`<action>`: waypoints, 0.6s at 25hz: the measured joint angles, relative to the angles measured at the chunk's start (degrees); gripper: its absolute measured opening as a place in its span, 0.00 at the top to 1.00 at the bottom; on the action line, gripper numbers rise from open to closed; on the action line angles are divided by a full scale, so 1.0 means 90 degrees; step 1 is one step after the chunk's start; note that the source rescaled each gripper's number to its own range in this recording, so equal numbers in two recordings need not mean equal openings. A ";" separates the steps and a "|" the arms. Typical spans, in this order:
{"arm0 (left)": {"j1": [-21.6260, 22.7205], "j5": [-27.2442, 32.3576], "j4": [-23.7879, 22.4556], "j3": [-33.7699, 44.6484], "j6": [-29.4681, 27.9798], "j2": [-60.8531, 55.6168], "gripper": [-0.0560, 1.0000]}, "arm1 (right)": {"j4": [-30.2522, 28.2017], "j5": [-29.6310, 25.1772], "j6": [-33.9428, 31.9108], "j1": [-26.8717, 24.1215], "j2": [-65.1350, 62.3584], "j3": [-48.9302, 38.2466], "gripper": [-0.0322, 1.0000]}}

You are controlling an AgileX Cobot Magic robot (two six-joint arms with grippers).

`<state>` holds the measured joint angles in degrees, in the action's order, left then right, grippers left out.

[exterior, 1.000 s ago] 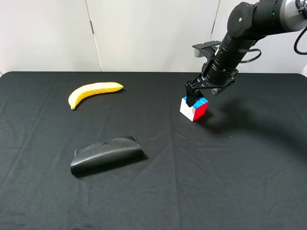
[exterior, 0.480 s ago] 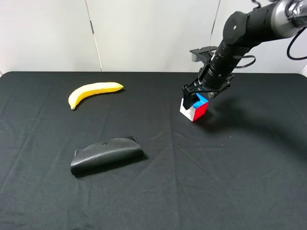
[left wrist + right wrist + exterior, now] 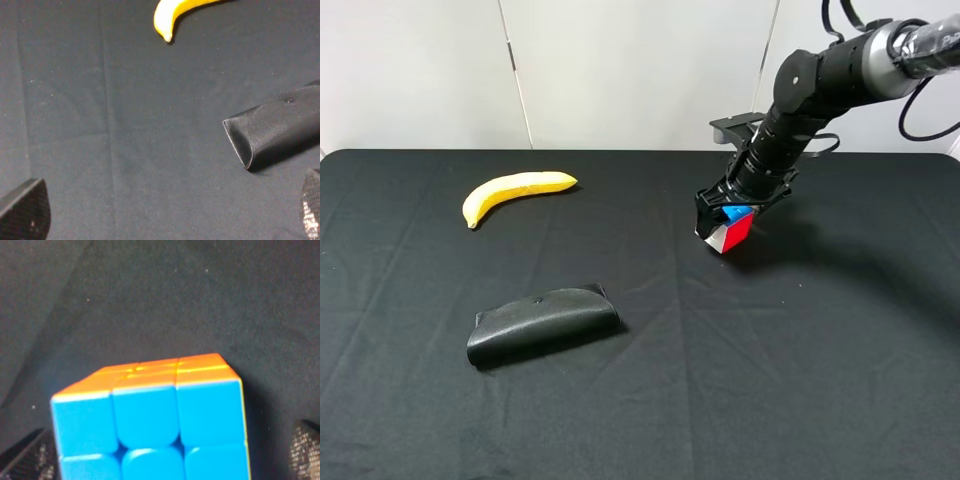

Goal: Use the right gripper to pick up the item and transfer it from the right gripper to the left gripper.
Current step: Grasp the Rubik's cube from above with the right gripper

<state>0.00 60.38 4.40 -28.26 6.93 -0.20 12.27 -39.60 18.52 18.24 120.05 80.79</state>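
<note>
- Your item (image 3: 732, 228) rests on the table (image 3: 800, 380), well right of the banana (image 3: 518, 192) in the high view.
- Your right hand (image 3: 728, 208) straddles the item, released, with gaps either side.
- Your left hand (image 3: 167, 212) is released, holding nothing.
- The pouch (image 3: 542, 324) lies in front of the banana.

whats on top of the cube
The right gripper hangs just above the cube, jaws open on either side. It covers part of the blue top face in the high view.
</note>
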 joint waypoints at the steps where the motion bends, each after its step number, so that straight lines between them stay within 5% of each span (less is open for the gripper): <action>1: 0.0000 0.0000 0.0000 0.0000 0.0000 0.0000 0.00 | 0.0000 0.0000 0.0000 0.0000 0.0031 0.0025 0.00; 10: 0.0000 0.0000 0.0000 0.0000 0.0000 0.0000 0.00 | 0.0114 -0.0003 0.0000 0.0000 0.0083 0.0069 0.05; 12: 0.0000 0.0000 0.0000 0.0000 0.0000 0.0000 0.00 | 0.0119 -0.0009 0.0012 0.0000 0.0083 0.0069 0.48; 13: 0.0000 0.0000 0.0000 0.0000 0.0000 0.0000 0.00 | 0.0136 -0.0009 0.0039 0.0000 0.0083 0.0069 0.97; 15: 0.0000 0.0000 0.0000 0.0000 0.0000 0.0000 0.00 | 0.0136 0.0001 0.0072 0.0000 0.0083 0.0090 0.96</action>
<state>0.00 60.38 4.40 -28.26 6.93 -0.20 13.49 -39.59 19.17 18.24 120.80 81.60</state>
